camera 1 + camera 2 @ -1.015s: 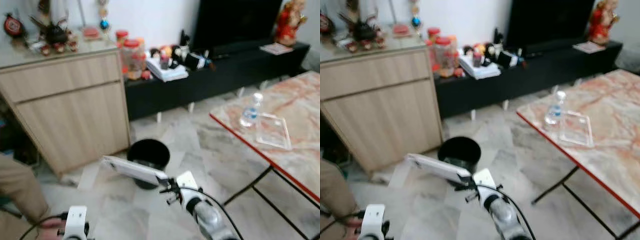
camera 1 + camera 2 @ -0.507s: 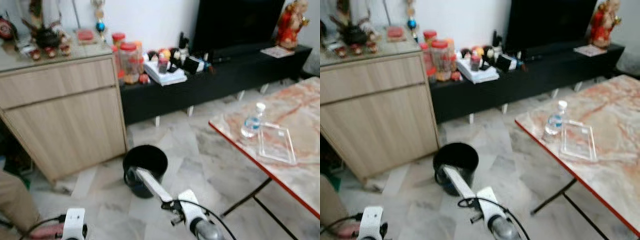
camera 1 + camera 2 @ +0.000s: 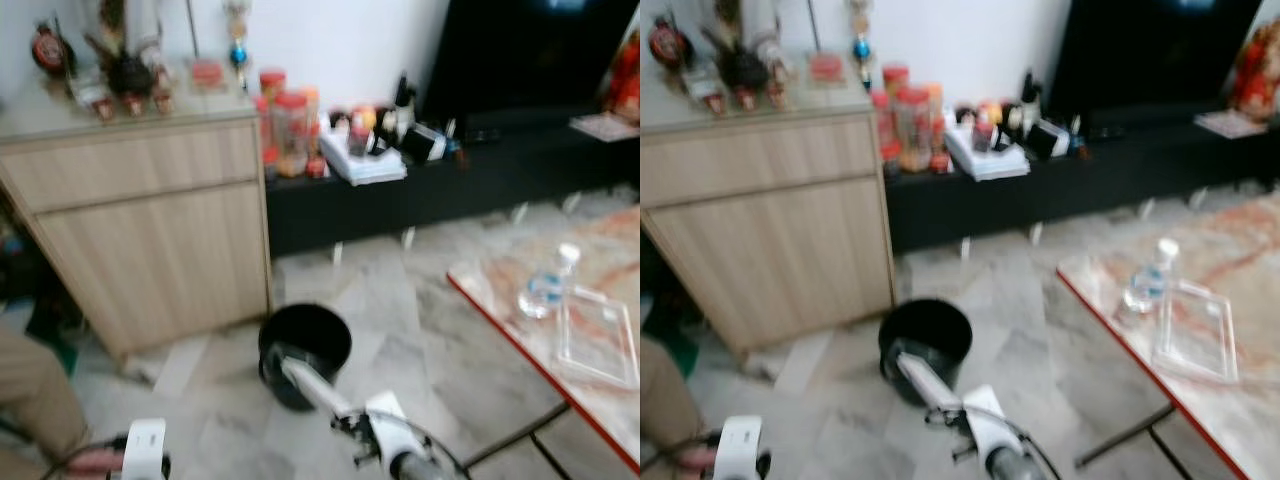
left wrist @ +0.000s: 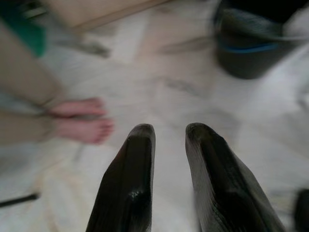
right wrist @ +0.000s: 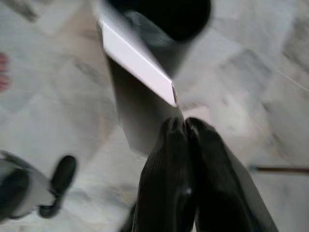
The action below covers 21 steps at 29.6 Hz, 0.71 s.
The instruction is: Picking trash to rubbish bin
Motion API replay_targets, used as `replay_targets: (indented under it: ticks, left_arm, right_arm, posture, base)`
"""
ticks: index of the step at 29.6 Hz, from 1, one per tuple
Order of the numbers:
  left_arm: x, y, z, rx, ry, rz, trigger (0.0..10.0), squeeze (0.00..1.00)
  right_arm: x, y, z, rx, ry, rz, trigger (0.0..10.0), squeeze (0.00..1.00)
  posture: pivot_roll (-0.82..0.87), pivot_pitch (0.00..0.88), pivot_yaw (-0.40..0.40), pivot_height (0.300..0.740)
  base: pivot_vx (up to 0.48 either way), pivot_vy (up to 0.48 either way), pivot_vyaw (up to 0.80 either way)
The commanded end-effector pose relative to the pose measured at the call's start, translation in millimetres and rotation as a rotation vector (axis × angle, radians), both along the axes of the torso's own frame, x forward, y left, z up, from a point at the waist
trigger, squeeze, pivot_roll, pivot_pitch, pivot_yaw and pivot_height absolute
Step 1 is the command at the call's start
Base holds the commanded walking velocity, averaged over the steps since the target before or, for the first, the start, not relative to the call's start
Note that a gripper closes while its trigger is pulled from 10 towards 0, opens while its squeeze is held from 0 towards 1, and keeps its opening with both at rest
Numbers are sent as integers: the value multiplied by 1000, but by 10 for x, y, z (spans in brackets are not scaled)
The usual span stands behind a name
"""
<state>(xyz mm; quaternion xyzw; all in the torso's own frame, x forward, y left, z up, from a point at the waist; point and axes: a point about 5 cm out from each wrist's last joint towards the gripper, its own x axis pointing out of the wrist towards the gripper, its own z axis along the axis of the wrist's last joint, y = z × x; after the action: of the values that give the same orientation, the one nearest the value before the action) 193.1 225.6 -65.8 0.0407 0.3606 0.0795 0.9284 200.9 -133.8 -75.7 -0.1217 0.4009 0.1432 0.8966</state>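
Black plastic, the rubbish bin (image 3: 305, 352) stands on the marble floor (image 3: 400, 300) near the wooden cabinet's (image 3: 150, 230) corner, its mouth narrower than the flat white piece (image 5: 137, 60) angled over its rim. The right tool (image 5: 186, 130), pinched tight on that piece's edge, could catch the rim and tip the bin if the release comes skewed. The left tool (image 4: 170, 140), narrowly parted and empty, hangs low near a person's bare foot (image 4: 79, 118).

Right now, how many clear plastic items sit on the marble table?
2: a water bottle near the table's red-edged corner, and an empty clear tray lying flat just beside it. The frame cuts off the table, so more may be hidden.
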Motion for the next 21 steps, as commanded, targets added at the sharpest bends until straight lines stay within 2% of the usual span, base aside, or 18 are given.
replay_targets:
  ticks: [1, 7, 12, 18, 21]
  left_arm:
    - [-23, 70, 6, 17, 4, 5, 10000, 0]
    - [-23, 73, 6, 18, 5, 6, 10000, 0]
    - [-21, 72, 7, 18, 4, 4, 10000, 0]
    - [-23, 77, 8, 20, 3, 1, 10000, 0]
    - [-24, 84, 11, 22, 3, -1, 10000, 0]
  right_arm:
    - [75, 48, 41, -2, -20, 8, 10000, 0]
    - [90, 55, 52, 9, -29, 12, 10000, 0]
    - [99, 59, 59, 4, -35, 23, 10000, 0]
    - [87, 54, 51, 1, -31, 22, 10000, 0]
    - [80, 53, 47, 8, -28, 8, 10000, 0]
  posture:
    - [60, 0, -42, 740]
    - [60, 0, -42, 740]
    - [59, 0, -40, 740]
    - [61, 0, -39, 740]
    - [60, 0, -36, 740]
  base:
    - [315, 0, 631]
    - [316, 0, 564]
    - [314, 0, 0]
    - [316, 0, 633]
    - [315, 0, 0]
